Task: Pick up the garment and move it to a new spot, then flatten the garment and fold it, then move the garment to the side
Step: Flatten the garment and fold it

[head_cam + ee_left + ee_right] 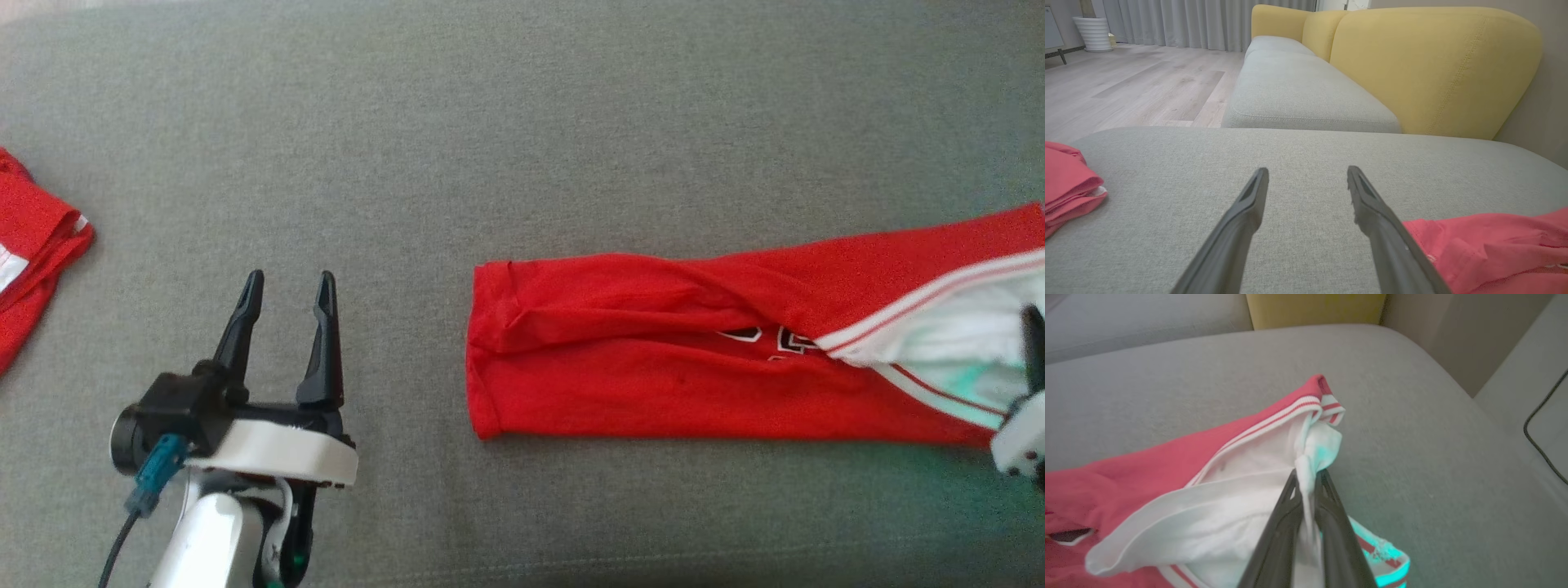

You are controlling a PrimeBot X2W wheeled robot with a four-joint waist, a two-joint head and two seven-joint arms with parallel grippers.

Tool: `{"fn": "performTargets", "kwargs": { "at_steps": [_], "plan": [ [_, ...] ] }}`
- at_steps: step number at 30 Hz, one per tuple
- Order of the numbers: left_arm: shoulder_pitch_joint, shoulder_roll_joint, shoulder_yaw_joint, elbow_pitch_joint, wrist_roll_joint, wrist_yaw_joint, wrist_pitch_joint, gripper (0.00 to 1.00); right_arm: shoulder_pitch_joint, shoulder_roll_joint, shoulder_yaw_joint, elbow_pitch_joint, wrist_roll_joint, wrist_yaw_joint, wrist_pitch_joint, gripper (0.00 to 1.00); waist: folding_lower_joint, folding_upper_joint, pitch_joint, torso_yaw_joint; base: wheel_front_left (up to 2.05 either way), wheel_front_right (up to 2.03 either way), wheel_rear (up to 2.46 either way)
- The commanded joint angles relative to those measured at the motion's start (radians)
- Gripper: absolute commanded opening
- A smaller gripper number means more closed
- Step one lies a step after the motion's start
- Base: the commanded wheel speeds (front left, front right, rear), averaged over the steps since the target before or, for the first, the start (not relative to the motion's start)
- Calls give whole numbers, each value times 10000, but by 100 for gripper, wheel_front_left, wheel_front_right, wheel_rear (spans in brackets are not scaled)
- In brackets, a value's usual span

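Note:
A red garment (653, 359) with white, red-striped trim lies stretched left to right on the grey cushion (522, 122). Its white part is bunched at the right end. My right gripper (1308, 473) is shut on a fold of that white fabric, which is pinched between the two dark fingers; in the head view the right gripper (1033, 318) sits at the right edge, on the white part. My left gripper (291, 278) stands open over bare cushion, left of the garment's red end (1494, 249), with nothing between its fingers (1249, 212).
Another red cloth (33, 245) lies bunched at the cushion's left edge (1065, 183). Beyond the cushion are a grey sofa seat (1298, 90), its yellow back (1433, 69) and a wood floor (1126, 81). A black cable (1539, 437) lies off the right side.

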Motion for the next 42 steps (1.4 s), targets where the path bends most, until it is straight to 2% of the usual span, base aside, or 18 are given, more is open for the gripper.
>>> {"fn": "performTargets", "kwargs": {
  "at_steps": [1,5,8,11,13,17,20,27,36,37,38,39,42],
  "plan": [
    [-111,61,427,-288,106,-49,-121,100,-188,-304,363,-893,-75,65,92,0,0,0,-100,-59,0,0,0],
    [-47,23,423,-266,132,-98,-122,100,-366,-273,1243,-2196,-246,65,470,0,0,0,-297,-115,0,0,0],
    [-26,0,410,-230,137,-149,-122,100,-581,-22,2096,-3084,-350,65,972,0,0,0,-405,-109,0,0,0],
    [-42,-24,379,-168,144,-215,-122,100,-861,474,3100,-3474,-309,65,1425,0,0,0,-501,-40,0,0,0],
    [-47,-32,369,-153,144,-235,-122,100,-983,658,3423,-3499,-325,65,1497,0,0,0,-524,-7,0,0,0],
    [-66,-91,312,-107,162,-287,-122,100,-1426,1453,4635,-2824,-50,65,1493,0,0,0,-553,229,0,0,0],
    [-94,-175,257,-95,171,-305,-122,100,-1674,1759,5419,-1928,251,65,1163,0,0,0,-514,484,0,0,0],
    [-186,-355,162,-1,189,-386,-122,100,-2228,1830,6889,53,1824,65,-300,0,0,0,-336,1046,0,0,0],
    [-234,-473,235,42,270,-464,-122,100,-3121,1833,8258,1718,2814,65,-1301,0,0,0,-168,1233,0,0,0],
    [-245,-483,249,48,281,-472,-122,100,-3183,1833,8361,1854,2877,65,-1372,14,0,0,-148,1233,0,0,0],
    [-256,-493,263,52,292,-478,-122,100,-3232,1833,8474,1986,2925,65,-1404,60,0,0,-136,1226,0,0,0],
    [-264,-504,280,52,302,-483,-122,100,-3284,1833,8571,2091,2933,65,-1453,100,0,0,-128,1209,0,0,0],
    [-264,-528,333,51,336,-498,-122,100,-3380,1833,8795,2237,2794,65,-1727,100,0,0,-137,1136,0,0,0]
  ]
}}
